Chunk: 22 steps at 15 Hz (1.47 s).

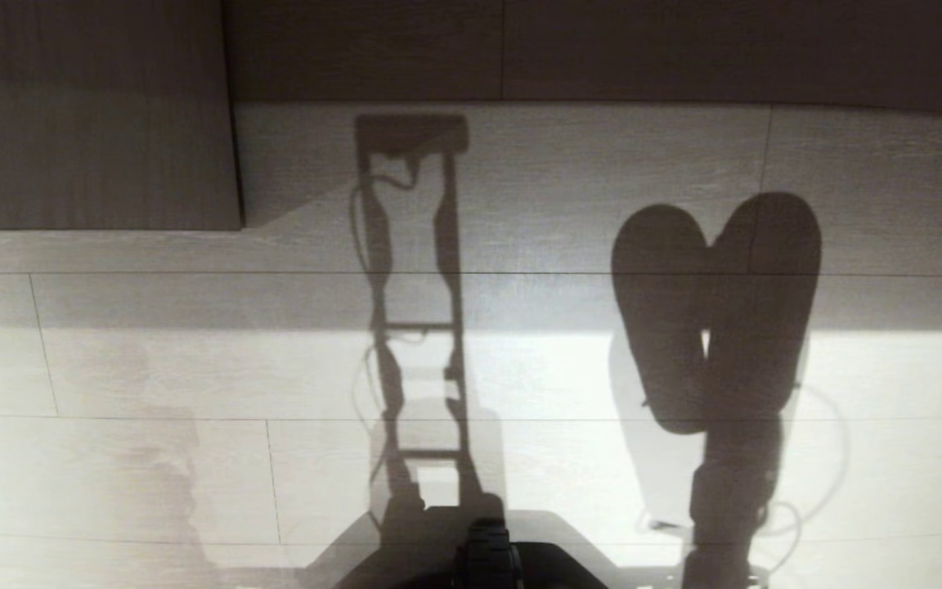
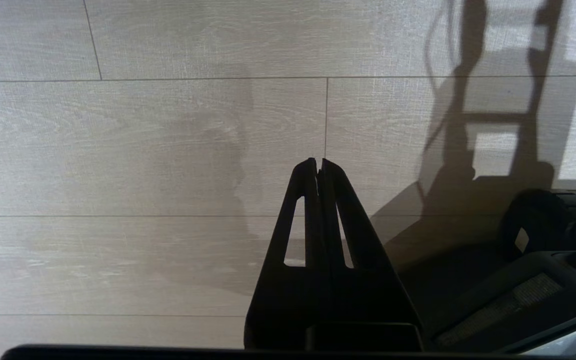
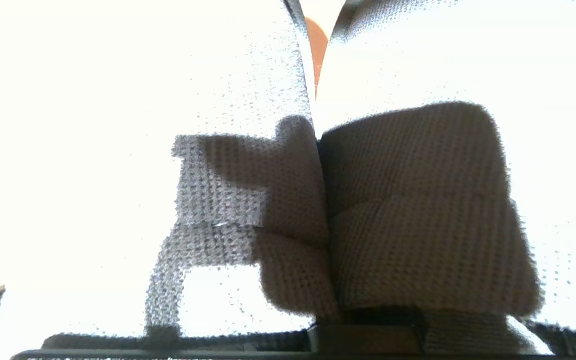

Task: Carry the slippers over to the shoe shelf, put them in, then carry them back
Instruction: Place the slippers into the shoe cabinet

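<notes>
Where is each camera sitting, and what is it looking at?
Head view: up on the robot's head, looking down at the floor; the right arm shows only as a shadow, lifting the slippers, with the robot's base at the bottom edge.
Left wrist view: behind the shut left gripper, pointing at bare floor; the base shows at one side.
Right wrist view: behind the right gripper, pressed close against the slippers' fabric, which fills the picture.
Shared: head and left wrist views both show the floor planks and the robot's ladder-like shadow.

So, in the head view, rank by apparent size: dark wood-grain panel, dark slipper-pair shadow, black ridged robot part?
dark wood-grain panel
dark slipper-pair shadow, cast on the floor
black ridged robot part, partly cropped
</notes>
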Motion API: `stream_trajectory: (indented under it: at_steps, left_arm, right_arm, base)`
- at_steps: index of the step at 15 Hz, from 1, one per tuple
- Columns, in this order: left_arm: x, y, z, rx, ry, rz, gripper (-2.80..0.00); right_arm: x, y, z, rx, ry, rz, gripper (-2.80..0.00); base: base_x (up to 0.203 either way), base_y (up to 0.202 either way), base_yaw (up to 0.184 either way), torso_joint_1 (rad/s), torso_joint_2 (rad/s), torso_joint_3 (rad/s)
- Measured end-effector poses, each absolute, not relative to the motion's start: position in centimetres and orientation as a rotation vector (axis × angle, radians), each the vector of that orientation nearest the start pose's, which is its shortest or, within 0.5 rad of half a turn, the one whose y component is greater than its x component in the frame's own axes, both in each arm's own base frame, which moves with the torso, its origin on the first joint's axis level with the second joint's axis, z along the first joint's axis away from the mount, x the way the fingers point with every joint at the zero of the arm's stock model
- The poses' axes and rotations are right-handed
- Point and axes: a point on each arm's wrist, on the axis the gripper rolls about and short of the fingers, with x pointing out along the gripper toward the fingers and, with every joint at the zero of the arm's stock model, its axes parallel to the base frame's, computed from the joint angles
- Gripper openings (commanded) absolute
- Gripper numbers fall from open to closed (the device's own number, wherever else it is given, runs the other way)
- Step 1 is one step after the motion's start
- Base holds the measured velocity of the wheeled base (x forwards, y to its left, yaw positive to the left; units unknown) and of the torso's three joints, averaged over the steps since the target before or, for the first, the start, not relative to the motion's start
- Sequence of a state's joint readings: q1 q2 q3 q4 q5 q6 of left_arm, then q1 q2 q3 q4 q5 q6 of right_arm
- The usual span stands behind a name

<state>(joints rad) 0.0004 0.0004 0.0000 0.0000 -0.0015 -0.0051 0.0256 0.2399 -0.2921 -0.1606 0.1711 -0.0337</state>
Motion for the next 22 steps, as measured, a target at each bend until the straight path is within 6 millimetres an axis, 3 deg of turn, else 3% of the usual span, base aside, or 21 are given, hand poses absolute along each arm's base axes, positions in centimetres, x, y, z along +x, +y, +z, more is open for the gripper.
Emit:
stream_trajectory:
  at_steps: [7, 14, 22]
  left_arm:
    - [-2.3, 0.0, 7.5, -0.006, 0.000, -0.002, -2.80]
    - [-2.3, 0.0, 7.5, -0.007, 0.001, -0.001, -2.80]
    - [-2.3, 0.0, 7.5, -0.009, 0.000, -0.002, -2.80]
  right_arm:
    - [-2.3, 0.3, 10.2, -0.071, -0.106, 0.164, -2.80]
    - [-2.3, 0.0, 7.8, -0.079, -0.012, 0.036, -2.80]
    - [-2.3, 0.0, 7.6, -0.079, -0.009, 0.036, -2.80]
  base:
    - [0.000, 0.000, 0.000, 0.000, 0.00, 0.000]
    - [0.000, 0.000, 0.000, 0.000, 0.00, 0.000]
    - [0.000, 0.000, 0.000, -0.001, 0.00, 0.065]
